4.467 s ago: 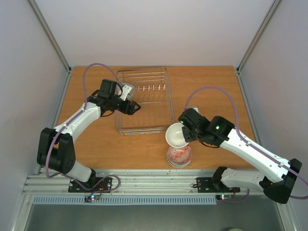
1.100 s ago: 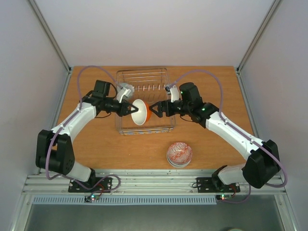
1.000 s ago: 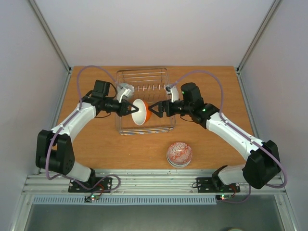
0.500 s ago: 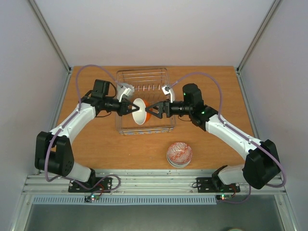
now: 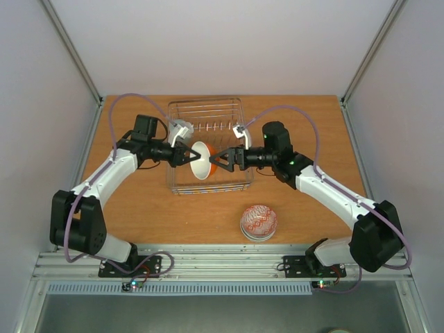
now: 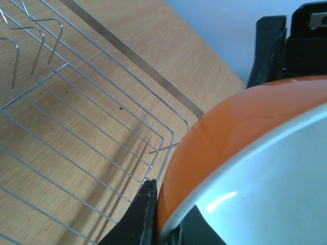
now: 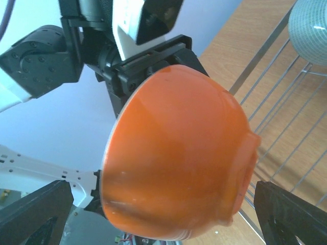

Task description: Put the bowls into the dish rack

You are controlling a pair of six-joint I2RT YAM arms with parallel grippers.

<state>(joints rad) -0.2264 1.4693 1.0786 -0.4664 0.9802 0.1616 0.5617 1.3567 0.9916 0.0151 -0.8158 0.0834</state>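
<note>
An orange bowl [image 5: 200, 160] with a white inside hangs tipped on its side over the wire dish rack [image 5: 208, 114]. My left gripper [image 5: 188, 157] is shut on its rim: one dark finger [image 6: 145, 214] lies on the orange outside, the other on the inside. My right gripper [image 5: 220, 160] is open, with the bowl's [image 7: 173, 158] base and body between its wide-spread fingertips [image 7: 36, 209], apart from them. In the left wrist view the orange bowl [image 6: 240, 138] fills the right side.
A stack of bowls [image 5: 258, 222] with a red-patterned one on top stands on the table in front of the rack. A pale blue-green bowl [image 7: 309, 23] shows beside the rack wires [image 7: 286, 102]. Both arms reach over the rack.
My right gripper has moved a long way up and to the left and opened wide, letting go of the bowl. The left gripper has closed on the rim and the bowl has moved over the rack.
</note>
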